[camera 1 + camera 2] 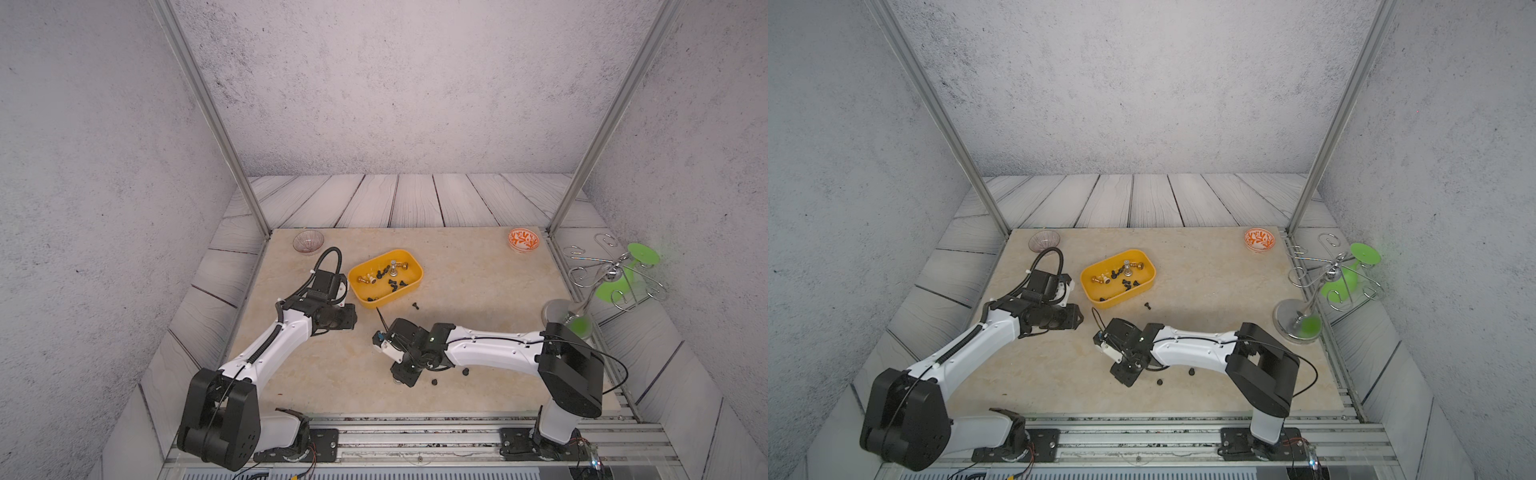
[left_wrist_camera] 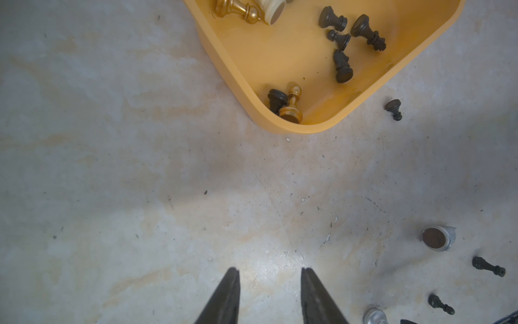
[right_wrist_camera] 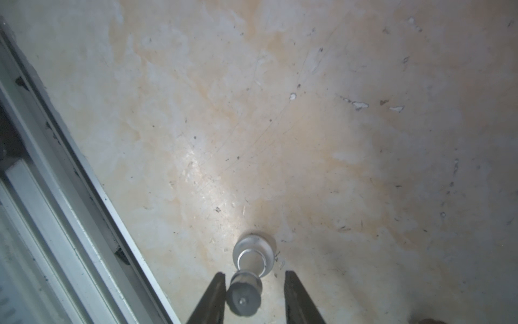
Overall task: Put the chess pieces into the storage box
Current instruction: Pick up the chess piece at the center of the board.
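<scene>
The storage box [image 1: 419,272] sits on the table [image 1: 478,291] slightly left of centre frame in both top views. It contains gold, cream, silver and black chess pieces [image 1: 392,283]. One black piece [image 1: 414,306] lies on the table just below the box's lower right corner. Two further black pieces [image 1: 465,371] lie beside the right arm [image 1: 490,347], lower centre.

The left gripper [image 2: 269,270], bottom centre of the left wrist view, is spread, with nothing between its fingers.

The right gripper [image 3: 254,273], bottom centre of the right wrist view, is spread around an upright silver piece [image 3: 244,300]. One finger is at the piece's head; the other stands clear.
</scene>
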